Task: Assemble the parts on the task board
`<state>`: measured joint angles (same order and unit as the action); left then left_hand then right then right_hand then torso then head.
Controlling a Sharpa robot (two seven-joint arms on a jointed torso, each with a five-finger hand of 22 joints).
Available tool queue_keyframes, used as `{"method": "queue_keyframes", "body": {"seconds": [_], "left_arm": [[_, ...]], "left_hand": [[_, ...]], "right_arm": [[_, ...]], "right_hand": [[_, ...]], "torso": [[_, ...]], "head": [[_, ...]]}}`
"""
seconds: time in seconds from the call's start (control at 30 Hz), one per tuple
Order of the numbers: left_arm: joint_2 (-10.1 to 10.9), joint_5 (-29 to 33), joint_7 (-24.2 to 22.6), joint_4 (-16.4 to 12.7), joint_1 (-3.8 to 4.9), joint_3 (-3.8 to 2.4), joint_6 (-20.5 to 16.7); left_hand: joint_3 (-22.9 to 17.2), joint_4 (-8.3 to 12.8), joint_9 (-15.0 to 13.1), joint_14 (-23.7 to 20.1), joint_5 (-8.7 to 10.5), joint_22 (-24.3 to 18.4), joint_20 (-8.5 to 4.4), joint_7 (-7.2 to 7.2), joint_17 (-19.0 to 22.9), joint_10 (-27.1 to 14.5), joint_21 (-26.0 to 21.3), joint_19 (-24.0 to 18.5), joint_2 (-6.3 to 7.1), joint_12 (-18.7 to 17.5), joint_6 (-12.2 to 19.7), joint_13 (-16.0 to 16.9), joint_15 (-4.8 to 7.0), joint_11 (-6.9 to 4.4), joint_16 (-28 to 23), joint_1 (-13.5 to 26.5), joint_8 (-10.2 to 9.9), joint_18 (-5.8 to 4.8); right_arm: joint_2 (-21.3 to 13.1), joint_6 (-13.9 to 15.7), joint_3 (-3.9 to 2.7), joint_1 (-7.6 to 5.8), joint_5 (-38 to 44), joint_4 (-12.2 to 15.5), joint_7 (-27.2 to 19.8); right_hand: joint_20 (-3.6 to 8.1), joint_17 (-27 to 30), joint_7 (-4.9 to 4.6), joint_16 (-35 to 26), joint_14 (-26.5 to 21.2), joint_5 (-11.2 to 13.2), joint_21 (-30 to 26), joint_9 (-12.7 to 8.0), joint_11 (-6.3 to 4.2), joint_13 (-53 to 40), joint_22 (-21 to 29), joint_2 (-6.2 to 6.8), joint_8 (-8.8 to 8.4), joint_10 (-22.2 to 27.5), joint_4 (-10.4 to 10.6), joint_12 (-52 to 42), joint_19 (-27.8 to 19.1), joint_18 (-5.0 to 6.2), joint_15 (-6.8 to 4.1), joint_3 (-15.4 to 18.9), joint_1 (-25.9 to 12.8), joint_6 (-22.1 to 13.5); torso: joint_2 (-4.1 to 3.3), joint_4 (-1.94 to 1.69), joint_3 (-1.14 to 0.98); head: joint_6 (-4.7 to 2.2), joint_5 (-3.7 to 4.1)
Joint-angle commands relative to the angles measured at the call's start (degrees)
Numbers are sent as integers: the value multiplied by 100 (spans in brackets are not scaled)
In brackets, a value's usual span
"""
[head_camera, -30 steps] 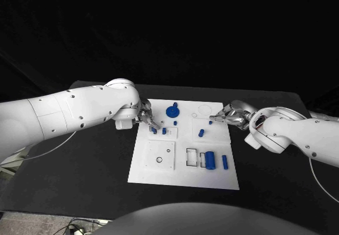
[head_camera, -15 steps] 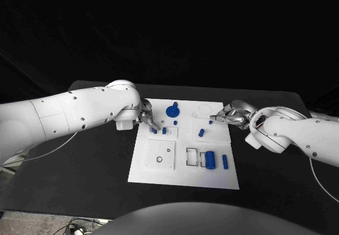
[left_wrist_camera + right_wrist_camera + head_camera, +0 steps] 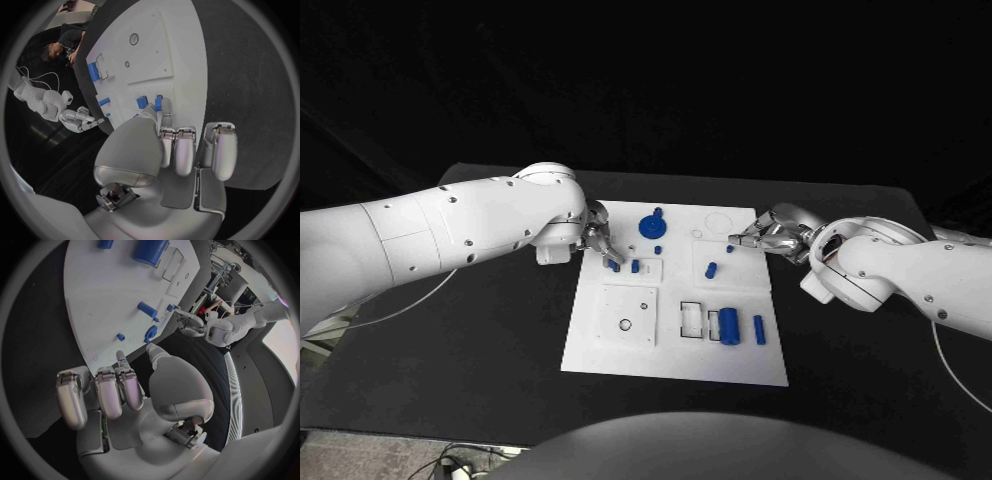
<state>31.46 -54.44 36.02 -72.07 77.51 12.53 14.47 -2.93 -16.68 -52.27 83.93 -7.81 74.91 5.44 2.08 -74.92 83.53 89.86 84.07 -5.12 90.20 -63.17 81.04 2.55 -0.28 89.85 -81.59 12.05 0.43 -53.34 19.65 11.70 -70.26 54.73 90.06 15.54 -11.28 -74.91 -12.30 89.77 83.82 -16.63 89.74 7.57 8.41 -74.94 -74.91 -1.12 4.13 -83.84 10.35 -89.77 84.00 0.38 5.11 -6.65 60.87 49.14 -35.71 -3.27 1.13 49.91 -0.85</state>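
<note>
Two hands sit at the far half of your task board [image 3: 675,345], a white plate lying in the middle of the black table [image 3: 473,350], with darkness behind the table's far edge. Starting at the board's left edge, your left hand [image 3: 599,240] reaches over the far-left part of the plate; in the left wrist view its fingertips [image 3: 164,107] meet at a small blue part [image 3: 159,103] standing beside a second one [image 3: 142,102], and it looks pinched, though you can't tell for certain how firm the hold is. Further in, a round blue part with a knob [image 3: 653,226] sits near the far edge, a short blue peg [image 3: 711,270] lies towards the right side, and a thick blue cylinder [image 3: 728,327] and a slimmer blue bar [image 3: 760,330] lie near the right of the near edge. At the far-right corner, your right hand [image 3: 759,238] hovers with fingers loosely curled and apart, holding nothing.
</note>
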Motion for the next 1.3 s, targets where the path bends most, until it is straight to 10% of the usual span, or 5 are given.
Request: {"method": "queue_keyframes", "body": {"seconds": [0.03, 1.3], "left_arm": [[-29, -43, -72, 24, 0, -2, -35], [-116, -7, -73, 131, -51, 0, 87]], "left_hand": [[-41, 4, -8, 607, -22, 1509, -9, -27, -1508, 647, 14, 593, -575, -20, -27, 896, -33, -97, 15, -608, 30, -43], [-76, -4, -4, 607, -23, 1509, -4, -17, -1508, 647, 14, 593, -556, -20, -8, 896, -31, -88, 15, -605, 24, -43]], "right_arm": [[2, -43, 0, 3, 56, 7, -23], [17, -59, 0, 3, 53, 1, -12]], "right_hand": [[-41, -1509, -34, 23, 618, -16, 26, 7, 35, -1506, -1509, -24, 33, -616, -5, -23, 600, -38, 41, 42, 16, -3], [-44, -1509, -35, 23, 618, -35, 26, 9, 35, -1506, -1509, -24, 35, -616, -4, -23, 600, -38, 42, 49, 12, -2]], "torso": [[-5, -1, 1], [-3, -4, -1]], "head": [[7, 0], [2, 29]]}}
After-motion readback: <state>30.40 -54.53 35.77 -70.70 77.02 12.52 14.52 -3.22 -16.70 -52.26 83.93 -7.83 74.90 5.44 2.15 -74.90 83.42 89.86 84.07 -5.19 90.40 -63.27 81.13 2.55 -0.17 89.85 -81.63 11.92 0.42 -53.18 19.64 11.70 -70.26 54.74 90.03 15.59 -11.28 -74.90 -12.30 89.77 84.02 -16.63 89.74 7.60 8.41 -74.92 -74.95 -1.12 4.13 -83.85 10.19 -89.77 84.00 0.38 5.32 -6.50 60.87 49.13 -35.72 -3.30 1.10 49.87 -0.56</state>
